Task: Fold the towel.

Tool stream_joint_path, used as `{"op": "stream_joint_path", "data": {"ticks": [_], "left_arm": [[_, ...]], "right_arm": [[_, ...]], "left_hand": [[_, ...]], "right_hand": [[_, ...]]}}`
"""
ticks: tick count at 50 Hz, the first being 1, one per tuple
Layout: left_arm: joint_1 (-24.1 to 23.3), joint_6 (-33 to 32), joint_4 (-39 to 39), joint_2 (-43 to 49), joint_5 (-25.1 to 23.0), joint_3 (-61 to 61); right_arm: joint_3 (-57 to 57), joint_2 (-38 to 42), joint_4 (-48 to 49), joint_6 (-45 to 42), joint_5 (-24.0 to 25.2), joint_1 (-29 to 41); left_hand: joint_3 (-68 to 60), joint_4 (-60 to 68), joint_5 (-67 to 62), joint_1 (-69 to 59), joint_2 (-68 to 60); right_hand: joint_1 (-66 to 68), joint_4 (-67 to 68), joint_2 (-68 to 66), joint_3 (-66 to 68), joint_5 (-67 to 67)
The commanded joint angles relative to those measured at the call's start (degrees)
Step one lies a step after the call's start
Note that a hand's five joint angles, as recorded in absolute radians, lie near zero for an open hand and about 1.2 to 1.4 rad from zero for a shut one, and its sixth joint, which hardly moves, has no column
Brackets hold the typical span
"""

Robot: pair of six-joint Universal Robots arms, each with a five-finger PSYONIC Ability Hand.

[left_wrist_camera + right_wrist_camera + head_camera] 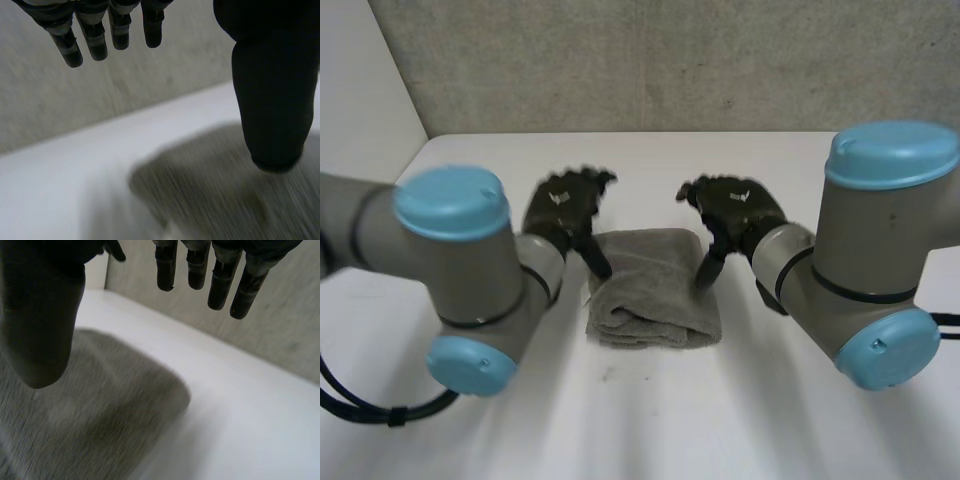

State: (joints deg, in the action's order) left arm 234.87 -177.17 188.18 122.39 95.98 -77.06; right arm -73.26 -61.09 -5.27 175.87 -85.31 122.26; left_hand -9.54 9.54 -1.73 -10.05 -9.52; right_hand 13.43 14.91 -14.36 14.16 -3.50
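Note:
A grey towel lies folded into a small thick pad in the middle of the white table. My left hand hovers over the towel's far left corner, fingers straight and thumb pointing down, holding nothing. My right hand hovers over the far right corner in the same way. In the left wrist view the towel lies below the thumb, apart from the fingers. The right wrist view has the towel under the thumb, with straight fingers above bare table.
A grey wall stands behind the table's far edge. Bare white tabletop surrounds the towel on every side. Both forearms reach in from the near corners.

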Motion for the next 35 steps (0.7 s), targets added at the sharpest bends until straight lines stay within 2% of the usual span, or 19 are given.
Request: {"op": "stream_joint_path", "data": {"ticks": [1,3,9,12,14,20,24,25,30,35], "left_arm": [[-0.8,-0.5,-0.1,5.2,0.0,-1.3],[-0.8,-0.5,-0.2,5.5,0.0,-1.4],[-0.7,-0.5,-0.6,3.9,-0.1,-1.3],[-0.7,-0.5,-2.2,0.8,-0.2,-0.3],[-0.7,-0.5,-3.1,-1.4,-0.2,0.2],[0.2,-0.5,-9.2,-11.8,-0.2,4.4],[1.6,-0.1,-13.8,-16.7,0.3,7.1],[3.2,0.1,-16.5,-19.2,1.7,8.5],[6.2,-0.5,-22.3,-23.3,6.0,11.1],[6.3,-0.6,-24.0,-24.2,6.2,11.1]], "right_arm": [[0.0,8.4,0.3,-0.9,3.2,-0.1],[0.8,11.9,0.3,-1.1,3.3,0.0],[1.5,12.4,0.7,-1.4,2.9,0.1],[2.2,9.2,0.6,-1.2,2.6,-0.3],[1.7,2.8,0.8,-1.2,2.5,-1.6],[1.9,-6.7,0.8,-1.1,1.4,-4.4],[2.8,-13.5,0.1,-1.4,-4.7,-8.0],[3.0,-15.2,-0.5,-1.8,-6.4,-9.2],[4.7,-18.3,-4.0,-2.4,-7.1,-11.6],[6.1,-18.4,-6.8,-2.4,-6.8,-11.6]], "left_hand": [[-0.5,0.5,1.7,0.1,-0.5],[-0.5,0.5,1.7,0.1,-0.5],[-0.5,0.5,1.7,0.1,-0.5],[-0.5,0.5,1.7,0.1,-0.5],[-0.5,0.5,1.7,0.1,-0.5],[-0.5,0.5,1.7,0.1,-0.5],[-0.5,0.5,1.7,0.1,-0.5],[-0.5,0.5,1.7,0.1,-0.5],[-0.5,0.5,1.7,0.1,-0.5],[-0.5,0.5,1.7,0.1,-0.5]], "right_hand": [[-3.4,-4.9,4.4,-4.2,3.5],[-3.4,-4.9,4.4,-4.2,3.5],[-3.4,-4.9,4.4,-4.2,3.5],[-3.4,-4.9,4.4,-4.2,3.5],[-3.4,-4.9,4.4,-4.2,3.5],[-3.4,-4.9,4.4,-4.2,3.5],[-3.4,-4.9,4.4,-4.2,3.5],[-3.4,-4.9,4.4,-4.2,3.5],[-3.4,-4.9,4.4,-4.2,3.5],[-3.4,-4.9,4.4,-4.2,3.5]]}}
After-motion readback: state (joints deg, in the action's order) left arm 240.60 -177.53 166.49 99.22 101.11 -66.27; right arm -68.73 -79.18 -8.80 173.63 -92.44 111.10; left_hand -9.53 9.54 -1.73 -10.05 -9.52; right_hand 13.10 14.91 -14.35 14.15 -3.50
